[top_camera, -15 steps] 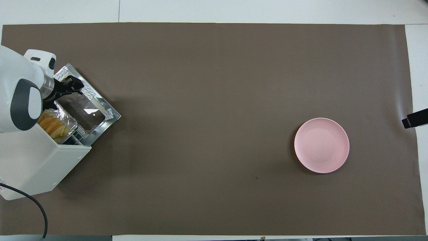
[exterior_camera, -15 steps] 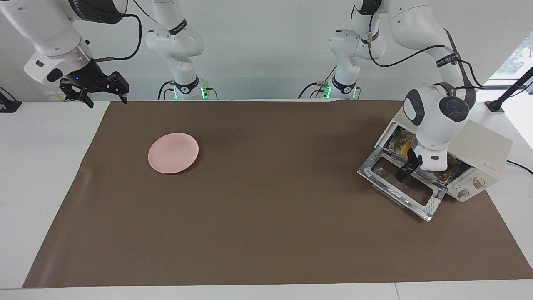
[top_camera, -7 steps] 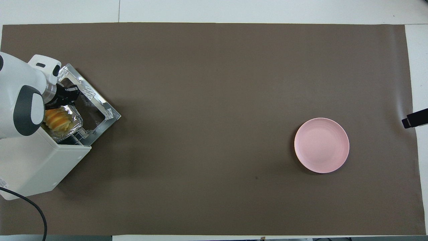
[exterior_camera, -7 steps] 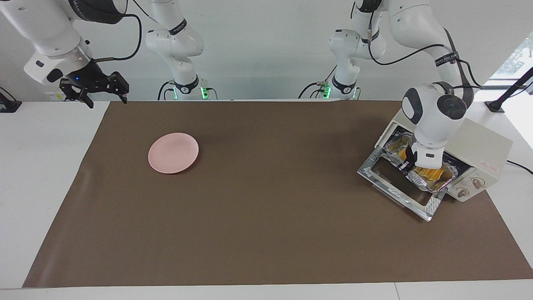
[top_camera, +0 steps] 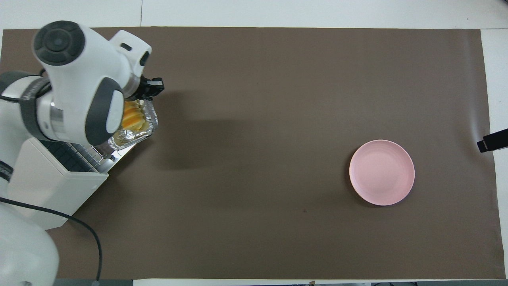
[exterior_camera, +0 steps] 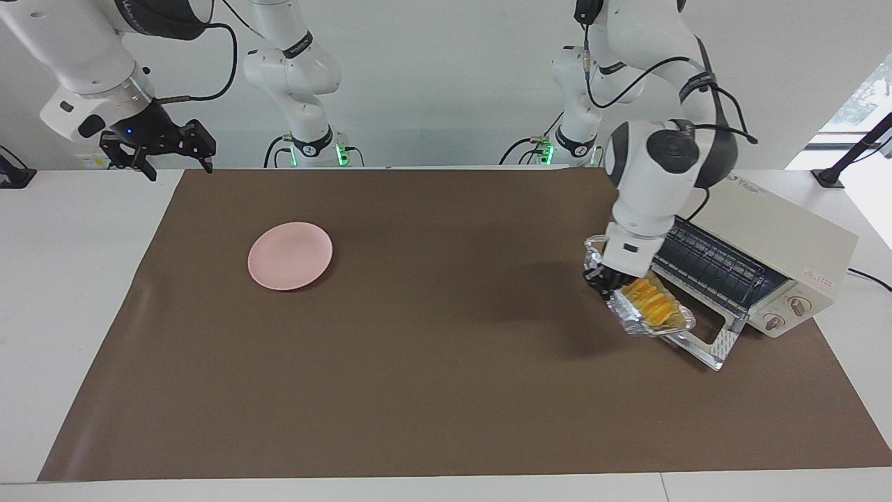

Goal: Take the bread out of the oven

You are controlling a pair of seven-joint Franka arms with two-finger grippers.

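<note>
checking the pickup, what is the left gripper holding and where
The left gripper is shut on the foil tray's rim, the bread in it.

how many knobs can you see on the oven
2. Both knobs sit side by side on the oven's front panel, beside its open door, at the left arm's end of the table.
</note>
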